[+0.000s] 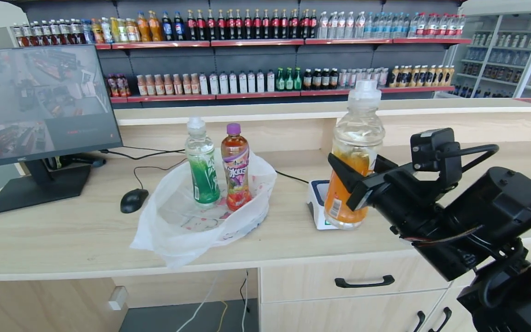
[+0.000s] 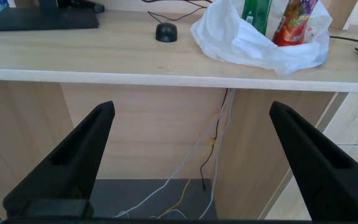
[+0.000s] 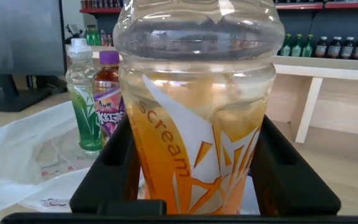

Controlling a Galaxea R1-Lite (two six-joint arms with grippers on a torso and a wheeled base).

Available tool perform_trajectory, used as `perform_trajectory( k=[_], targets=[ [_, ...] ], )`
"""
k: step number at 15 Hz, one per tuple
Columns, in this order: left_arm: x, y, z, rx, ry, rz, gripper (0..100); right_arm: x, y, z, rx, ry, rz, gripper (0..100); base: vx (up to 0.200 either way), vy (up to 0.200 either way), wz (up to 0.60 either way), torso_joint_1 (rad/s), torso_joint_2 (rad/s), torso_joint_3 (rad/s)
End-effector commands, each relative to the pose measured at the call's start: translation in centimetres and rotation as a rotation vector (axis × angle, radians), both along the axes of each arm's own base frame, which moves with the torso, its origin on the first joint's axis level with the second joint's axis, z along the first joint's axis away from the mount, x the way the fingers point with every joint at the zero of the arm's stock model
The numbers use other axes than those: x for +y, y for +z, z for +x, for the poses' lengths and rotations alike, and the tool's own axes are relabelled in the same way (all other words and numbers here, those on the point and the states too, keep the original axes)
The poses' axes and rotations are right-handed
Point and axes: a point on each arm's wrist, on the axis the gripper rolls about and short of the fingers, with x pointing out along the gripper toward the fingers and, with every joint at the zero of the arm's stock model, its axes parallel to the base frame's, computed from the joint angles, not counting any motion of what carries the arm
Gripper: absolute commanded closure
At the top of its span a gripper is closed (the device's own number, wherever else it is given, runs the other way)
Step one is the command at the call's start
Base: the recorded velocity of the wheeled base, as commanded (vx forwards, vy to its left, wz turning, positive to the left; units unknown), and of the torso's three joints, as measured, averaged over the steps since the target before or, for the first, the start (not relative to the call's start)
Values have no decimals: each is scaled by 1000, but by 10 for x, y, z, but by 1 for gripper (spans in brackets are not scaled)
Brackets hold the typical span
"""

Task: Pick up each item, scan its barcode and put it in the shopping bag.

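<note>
Right tool (image 1: 351, 184) is clenched around the middle of the orange drink bottle (image 1: 356, 138), bottle upright. It sits at the scanner (image 1: 315, 203) on the right of the surface (image 1: 62, 230). Touching the scanner top or just above it: can't tell. A barcode shows low on the label. Left tool (image 2: 191, 112) is released, jaws wide, holding nothing, hanging low in front of the surface's near edge.

Progress: 2 bottles already stand upright in the shopping bag (image 1: 178, 226), a green-label bottle (image 1: 202, 170) and a purple-cap bottle (image 1: 236, 170), side by side and nearly touching. The orange one looks to be at the scan step; bagging it is what's left.

Around: mouse (image 1: 133, 200) just left of the bag, monitor (image 1: 39, 106) far left, a cable (image 1: 291, 176) running between bag and scanner. In the way, I judge: the 2 standing bottles crowd the bag's far side, and the bag rim is slumped low, so the open spot is on the near side.
</note>
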Motion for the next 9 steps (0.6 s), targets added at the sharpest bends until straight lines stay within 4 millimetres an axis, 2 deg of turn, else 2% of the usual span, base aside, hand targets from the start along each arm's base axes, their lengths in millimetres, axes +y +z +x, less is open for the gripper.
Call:
perform_trajectory(
  k=[1,2,4,6,9],
  targets=[
    [0,0,0,-1,3,0,0,5,-1,3,-15,12,-25,100,0,0,0,0,0,0],
    [0,0,0,0,1,0,0,4,-3,3,-21,37,-48,100,0,0,0,0,0,0],
    [0,0,0,0,1,0,0,-3,0,18,-112,35,-157,100,0,0,0,0,0,0],
    [0,0,0,0,1,-2,0,-3,0,39,-189,23,-233,100,0,0,0,0,0,0],
    [0,0,0,0,1,-2,0,3,-5,53,-268,-28,-353,100,0,0,0,0,0,0]
  ],
)
